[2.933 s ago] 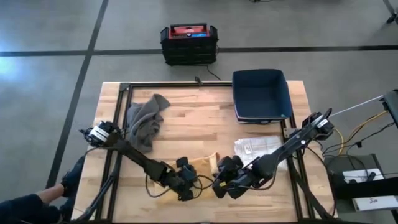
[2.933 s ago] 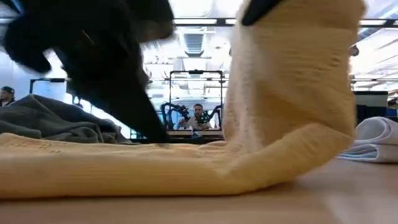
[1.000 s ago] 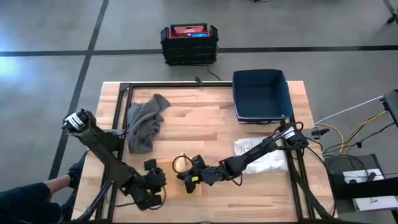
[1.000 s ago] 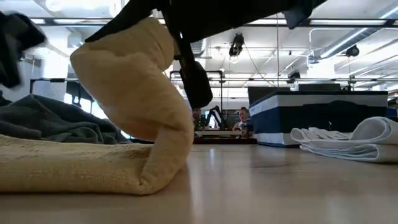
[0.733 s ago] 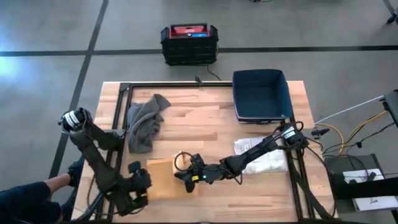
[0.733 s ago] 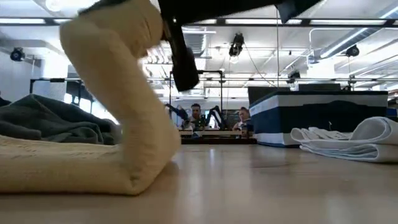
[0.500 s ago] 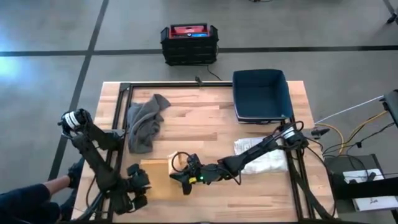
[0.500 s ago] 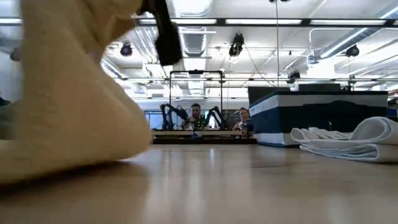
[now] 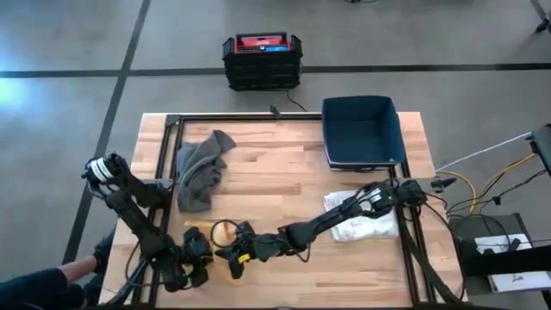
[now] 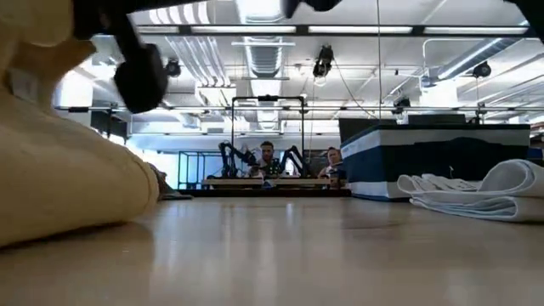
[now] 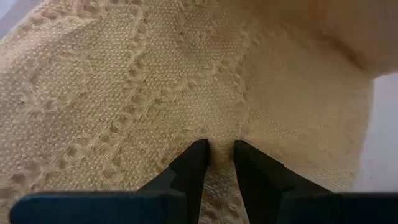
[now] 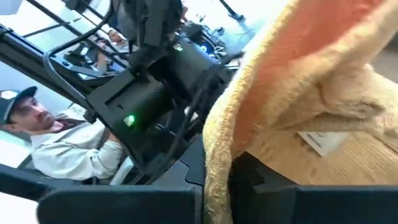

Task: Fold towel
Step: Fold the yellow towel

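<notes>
Both tools grip the towel [image 11: 155, 93]: left tool [image 11: 219, 163] pinches a fold, right tool [image 12: 217, 186] clamps the edge; soft, limp knit, best held at corners.

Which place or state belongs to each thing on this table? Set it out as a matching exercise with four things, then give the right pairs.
Things:
1. yellow towel
2. grey cloth
3. blue bin
4. white folded towels

Places or states:
A. far right of the table
B. crumpled, left side of the table
C. stacked on the table's right side, nearer than the bin
D. pinched by the left gripper

Pairs: 1-D, 2-B, 3-A, 4-C
</notes>
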Tool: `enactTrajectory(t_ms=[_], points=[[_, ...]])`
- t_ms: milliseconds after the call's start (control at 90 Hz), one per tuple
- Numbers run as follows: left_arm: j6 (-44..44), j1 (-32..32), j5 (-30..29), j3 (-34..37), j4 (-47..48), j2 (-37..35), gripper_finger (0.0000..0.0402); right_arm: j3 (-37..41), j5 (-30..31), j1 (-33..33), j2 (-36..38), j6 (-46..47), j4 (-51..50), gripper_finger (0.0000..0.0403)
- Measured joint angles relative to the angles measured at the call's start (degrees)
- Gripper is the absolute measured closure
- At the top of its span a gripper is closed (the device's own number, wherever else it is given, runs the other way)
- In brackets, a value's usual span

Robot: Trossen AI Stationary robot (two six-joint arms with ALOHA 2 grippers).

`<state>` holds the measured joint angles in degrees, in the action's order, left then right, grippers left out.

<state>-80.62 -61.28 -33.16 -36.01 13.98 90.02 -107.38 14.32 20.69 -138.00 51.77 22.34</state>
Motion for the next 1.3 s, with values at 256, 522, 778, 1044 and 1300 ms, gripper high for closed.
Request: enactTrajectory(t_ms=[256, 522, 778, 1044, 1300], points=[[3.5, 0.8, -0.4, 0.0, -1.8, 0.5, 0.0326, -9.3, -0.5, -0.8, -3.5, -1.8, -11.0, 0.0394], [3.5, 0.7, 2.4, -2.7, 6.8, -2.4, 0.0326, -9.3, 0.0, -0.9, -3.5, -1.3, -12.5, 0.0394], [3.4, 0.6, 5.9, -13.1, 27.1, -5.4, 0.0326, -9.2, 0.6, -1.1, -3.6, -1.2, -12.8, 0.0391], [-0.9, -2.5, 7.8, -21.7, 43.0, -5.9, 0.0326, -9.2, 3.7, -1.6, -4.6, 0.2, -11.7, 0.0319], [-4.1, -4.2, 7.6, -25.6, 51.3, -7.0, 0.0326, -9.2, 3.3, -1.6, -5.5, 2.4, -11.5, 0.0225]])
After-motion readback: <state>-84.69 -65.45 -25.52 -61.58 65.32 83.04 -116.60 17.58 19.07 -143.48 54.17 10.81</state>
